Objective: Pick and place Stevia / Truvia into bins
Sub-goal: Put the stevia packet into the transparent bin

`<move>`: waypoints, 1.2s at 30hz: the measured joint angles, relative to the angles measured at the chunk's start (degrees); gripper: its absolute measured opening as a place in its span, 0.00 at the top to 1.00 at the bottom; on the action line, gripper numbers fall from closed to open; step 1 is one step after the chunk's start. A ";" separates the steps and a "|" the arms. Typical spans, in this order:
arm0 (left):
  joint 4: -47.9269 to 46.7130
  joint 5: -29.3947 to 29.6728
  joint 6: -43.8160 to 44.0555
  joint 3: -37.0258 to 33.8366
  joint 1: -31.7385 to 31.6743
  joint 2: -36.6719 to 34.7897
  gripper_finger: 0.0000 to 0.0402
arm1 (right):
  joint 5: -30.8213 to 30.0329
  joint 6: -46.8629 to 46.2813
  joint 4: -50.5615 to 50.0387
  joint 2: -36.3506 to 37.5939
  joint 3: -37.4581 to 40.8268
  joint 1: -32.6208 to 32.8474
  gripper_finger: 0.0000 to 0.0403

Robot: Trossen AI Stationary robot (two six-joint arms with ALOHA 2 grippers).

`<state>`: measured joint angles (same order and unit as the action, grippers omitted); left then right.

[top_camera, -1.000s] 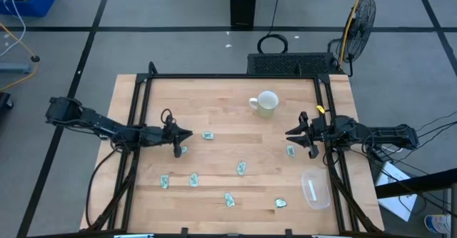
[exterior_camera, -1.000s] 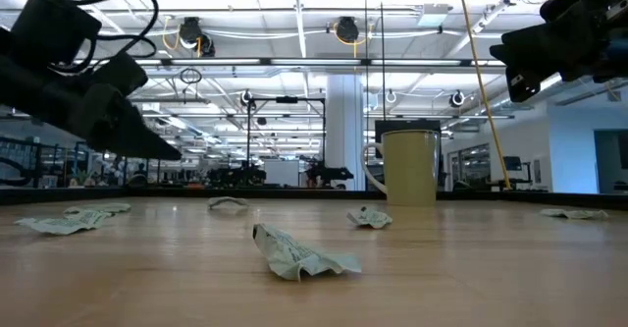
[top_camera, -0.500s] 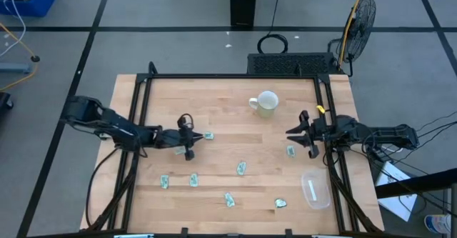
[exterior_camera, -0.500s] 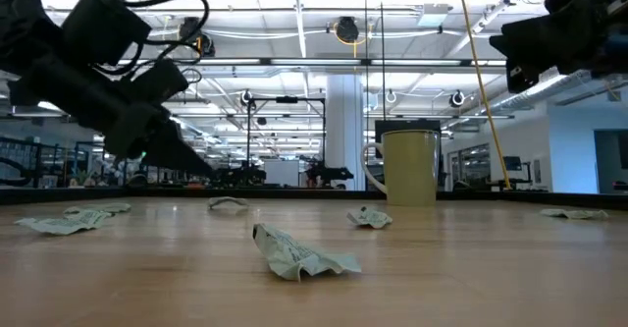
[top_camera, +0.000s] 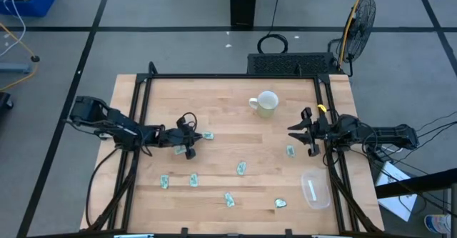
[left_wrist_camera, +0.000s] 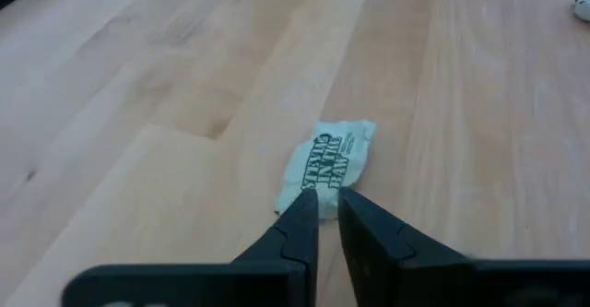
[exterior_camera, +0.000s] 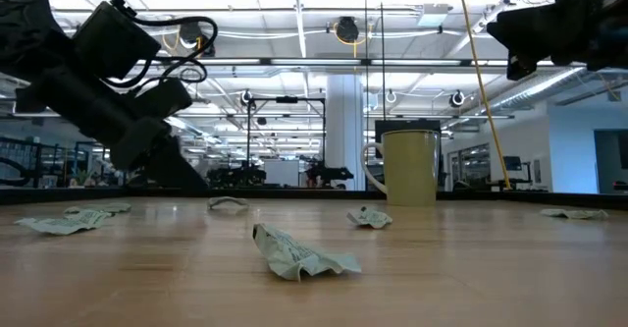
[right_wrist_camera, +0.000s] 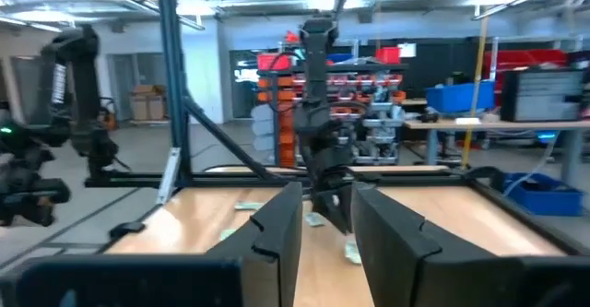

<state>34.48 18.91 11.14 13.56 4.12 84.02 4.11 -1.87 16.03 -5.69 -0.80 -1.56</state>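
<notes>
Since a second ago the left gripper (left_wrist_camera: 321,217) has travelled from the left part of the table toward its middle and come low, and a sachet (left_wrist_camera: 328,165) printed in dark letters now lies just ahead of its fingertips. Its two fingers stand a narrow slit apart with nothing between them; the packet's near edge sits right at their tips, which suggests the arm is lining up a pinch on that edge, since so flat a paper gives little else to catch.

At the right edge of the table the right gripper (top_camera: 305,132) waits, raised off the wood, fingers partly apart and empty, with another sachet (top_camera: 290,151) lying close by its tips. The clear tub (top_camera: 315,189) sits near the table's front right corner, well apart from the left fingers, with none of the green sachets visible in it. The other packets are scattered over the front half of the table.

The pale wooden table (top_camera: 228,95) is smooth. A white mug (top_camera: 265,103) stands toward its far side. Beyond lies a bright workshop with ceiling lights, shelving and a standing fan (top_camera: 360,16).
</notes>
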 joint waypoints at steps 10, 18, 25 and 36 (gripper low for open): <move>-2.05 -1.03 -5.68 3.28 -0.46 -0.01 0.57 | -8.69 5.07 -0.40 -1.16 -0.08 -0.02 0.73; -5.57 -0.50 -4.57 3.91 -0.68 -0.01 0.57 | -8.85 21.25 13.37 -3.46 -0.55 -0.02 0.55; -5.85 -1.23 -2.01 3.91 -1.60 -0.01 0.67 | -20.02 26.54 14.71 -7.27 -1.19 0.00 0.48; -6.83 -1.23 0.79 4.70 -1.58 4.69 0.69 | -25.10 26.78 14.79 -12.77 -3.37 0.00 0.48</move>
<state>27.64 17.67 11.94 18.27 2.54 88.71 -20.99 24.91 30.82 -18.46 -4.16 -1.56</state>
